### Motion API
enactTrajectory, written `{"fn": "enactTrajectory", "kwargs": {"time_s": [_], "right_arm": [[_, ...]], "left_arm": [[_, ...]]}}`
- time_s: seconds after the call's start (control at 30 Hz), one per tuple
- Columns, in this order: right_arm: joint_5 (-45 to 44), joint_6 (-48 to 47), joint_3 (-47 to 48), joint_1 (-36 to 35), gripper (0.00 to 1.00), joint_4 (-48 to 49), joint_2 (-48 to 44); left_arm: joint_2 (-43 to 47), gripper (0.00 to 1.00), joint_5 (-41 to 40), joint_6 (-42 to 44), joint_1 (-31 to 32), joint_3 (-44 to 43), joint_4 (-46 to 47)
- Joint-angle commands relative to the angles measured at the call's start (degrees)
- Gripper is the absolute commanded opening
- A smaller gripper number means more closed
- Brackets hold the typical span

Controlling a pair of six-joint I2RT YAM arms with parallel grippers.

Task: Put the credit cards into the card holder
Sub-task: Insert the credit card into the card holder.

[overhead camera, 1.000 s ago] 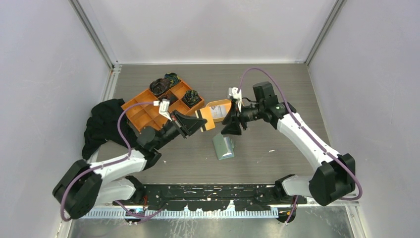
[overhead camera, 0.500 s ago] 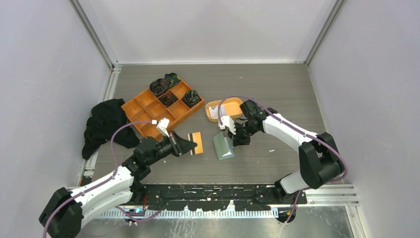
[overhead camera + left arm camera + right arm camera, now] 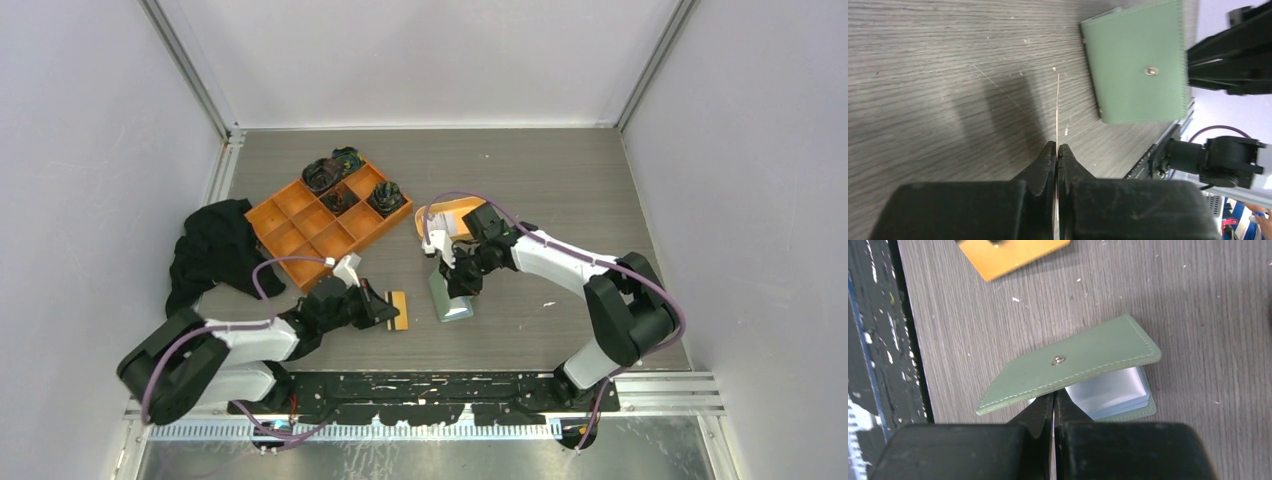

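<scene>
The left gripper [image 3: 386, 309] has its jaws squeezed tight on a thin, flat credit card [image 3: 400, 310]. The card is golden-orange with a dark stripe. From the left wrist camera you only see its skinny edge [image 3: 1057, 107], like a line. The tabletop [image 3: 560, 180] is grey with wood lines.

The soft green card holder [image 3: 452, 298] lies just beside the card, near the middle of the near edge. It is square, with neat stitches and a little metal snap [image 3: 1058, 360]. Its top flap is lifted, showing shiny bluish pockets [image 3: 1113, 390]. The right gripper [image 3: 1054, 399] has its jaws closed under the flap's edge.
</scene>
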State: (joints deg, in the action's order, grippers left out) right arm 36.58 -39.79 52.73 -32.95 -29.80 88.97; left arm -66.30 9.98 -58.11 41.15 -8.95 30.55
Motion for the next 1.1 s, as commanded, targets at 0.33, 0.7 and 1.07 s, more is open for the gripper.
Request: {"fn": "enactTrajectory", "kwargs": {"time_s": [0.33,0.7,1.07], "right_arm": [[-2.2,24.8,8.6,-4.6,0.06,6.2,9.9],[-8.6,32.9,12.9,-6.7,0.11,3.9,16.1],[-10.9,34.9,15.9,-8.0,0.23,1.6,18.6]], "left_arm": [[-13.9,0.0,-3.5,-0.5,1.0,-4.7,14.8],[30.2,0.0,-8.9,5.5,1.0,-4.1,-25.6],[24.4,0.0,-2.4,4.7,8.9,-7.6,-10.9]]}}
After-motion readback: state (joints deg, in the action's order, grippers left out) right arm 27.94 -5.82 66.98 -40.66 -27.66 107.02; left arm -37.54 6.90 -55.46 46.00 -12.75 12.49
